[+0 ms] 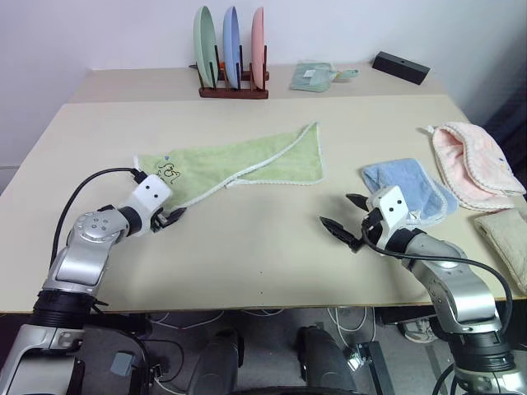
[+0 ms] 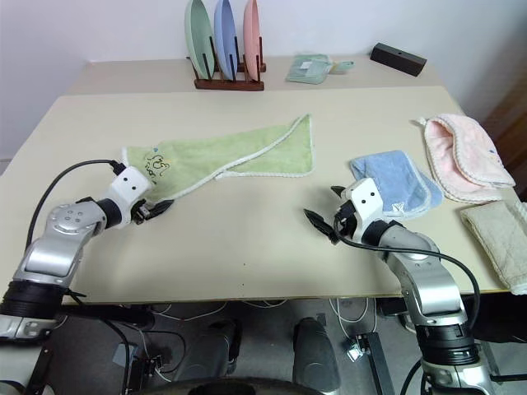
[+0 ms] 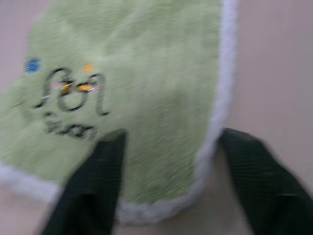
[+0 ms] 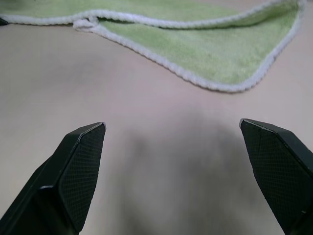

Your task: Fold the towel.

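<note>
While my left gripper (image 1: 170,218) sits at the printed corner of the light green towel (image 1: 247,164), its fingers (image 3: 93,186) straddle the white edging, partly parted, nothing clamped yet. Towel lies half folded, mid-table (image 1: 247,271), stretching from left to right. My right gripper (image 1: 342,216) hovers over bare table, spread wide and empty, blue towel (image 1: 412,189) just beside it, pink towel (image 1: 473,164) further right.

Blue towel (image 1: 409,191); pink towel (image 1: 473,163); plate rack (image 1: 233,89)
</note>
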You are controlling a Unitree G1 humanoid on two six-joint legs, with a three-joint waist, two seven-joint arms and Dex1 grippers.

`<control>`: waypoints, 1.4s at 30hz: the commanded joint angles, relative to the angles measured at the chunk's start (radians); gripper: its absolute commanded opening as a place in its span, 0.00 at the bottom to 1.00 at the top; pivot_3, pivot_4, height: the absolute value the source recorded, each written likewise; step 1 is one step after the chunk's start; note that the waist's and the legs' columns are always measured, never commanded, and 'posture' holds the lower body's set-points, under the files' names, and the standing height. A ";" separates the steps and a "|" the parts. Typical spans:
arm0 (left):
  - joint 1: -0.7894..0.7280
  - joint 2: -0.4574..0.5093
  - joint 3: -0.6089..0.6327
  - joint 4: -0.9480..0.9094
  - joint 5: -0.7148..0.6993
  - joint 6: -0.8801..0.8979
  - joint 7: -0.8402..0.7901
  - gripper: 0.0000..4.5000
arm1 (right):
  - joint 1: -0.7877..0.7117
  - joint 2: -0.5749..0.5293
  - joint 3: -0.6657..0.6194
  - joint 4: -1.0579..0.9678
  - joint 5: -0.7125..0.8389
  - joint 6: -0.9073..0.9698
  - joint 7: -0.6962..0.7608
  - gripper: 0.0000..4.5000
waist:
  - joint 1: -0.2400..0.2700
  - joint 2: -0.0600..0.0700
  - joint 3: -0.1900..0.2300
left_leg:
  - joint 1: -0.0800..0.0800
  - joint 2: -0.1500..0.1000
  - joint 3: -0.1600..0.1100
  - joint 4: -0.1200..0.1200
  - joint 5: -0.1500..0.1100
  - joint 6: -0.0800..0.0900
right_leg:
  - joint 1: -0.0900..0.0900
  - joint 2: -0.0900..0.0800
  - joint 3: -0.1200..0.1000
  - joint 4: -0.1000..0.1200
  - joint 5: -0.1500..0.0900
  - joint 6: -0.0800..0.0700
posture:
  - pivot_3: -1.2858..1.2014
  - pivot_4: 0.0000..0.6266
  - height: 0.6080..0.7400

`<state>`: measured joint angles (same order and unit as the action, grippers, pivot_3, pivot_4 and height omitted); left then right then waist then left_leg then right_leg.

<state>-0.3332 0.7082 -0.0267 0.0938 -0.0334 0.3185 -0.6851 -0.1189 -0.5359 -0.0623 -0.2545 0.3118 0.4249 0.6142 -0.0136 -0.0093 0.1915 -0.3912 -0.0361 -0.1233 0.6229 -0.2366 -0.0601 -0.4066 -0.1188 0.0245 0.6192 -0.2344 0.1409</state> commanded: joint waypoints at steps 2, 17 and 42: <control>-0.029 -0.004 -0.002 0.015 0.018 -0.014 0.003 0.12 | 0.008 0.013 -0.003 -0.056 -0.006 -0.021 -0.016 1.00 | -0.001 0.000 0.000 | 0.000 0.000 0.000 0.000 0.000 0.000 | 0.000 0.000 0.000 0.000 0.000 0.000 | 0.52 0.24 1.00; 0.099 -0.011 -0.027 -0.467 -0.262 0.095 -0.225 0.01 | -0.099 0.005 0.016 0.043 -0.086 -0.079 -0.047 1.00 | -0.010 0.000 0.000 | -0.001 0.000 0.000 0.000 0.000 0.000 | -0.001 0.000 0.000 0.000 0.000 0.000 | 0.52 0.24 1.00; 0.368 0.216 0.172 -0.232 -0.194 -0.025 -0.241 0.01 | -0.559 -0.075 0.330 0.757 -0.702 -0.699 -0.205 1.00 | -0.029 0.000 0.000 | 0.000 0.001 0.001 -0.002 0.000 0.000 | -0.002 0.000 0.000 0.001 0.000 -0.001 | 0.52 0.24 1.00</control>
<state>0.0457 0.9279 0.1373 -0.1367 -0.2287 0.2953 -0.9338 -0.6375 -0.6069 0.2695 0.4754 -0.3605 -0.2301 0.4507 -0.0429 -0.0091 0.1917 -0.3909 -0.0355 -0.1228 0.6208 -0.2366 -0.0601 -0.4086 -0.1185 0.0248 0.6201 -0.2346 0.1402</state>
